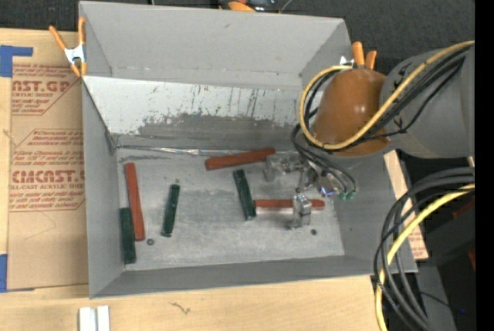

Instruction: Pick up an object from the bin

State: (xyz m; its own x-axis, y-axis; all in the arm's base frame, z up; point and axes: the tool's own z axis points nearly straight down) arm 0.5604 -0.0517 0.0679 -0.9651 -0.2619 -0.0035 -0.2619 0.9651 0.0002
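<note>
Left floor: long red stick (133, 198), two dark green sticks (170, 208) flanking it.
Centre: brown-red stick (239, 160) near back wall; green stick (244, 194) below it.
Right floor: short red stick (274, 204) lying flat; gripper (300, 211) at its right end.
Jaws: cannot tell whether open or closed.

Three sticks (135, 198) at bin (208, 44) left; three more centre-right.

Cardboard sheet (38, 136), left of frame, bears red print. Legible fragments: "CAST.GP" at top and "CAST" lower down (smaller lines unreadable).
</note>
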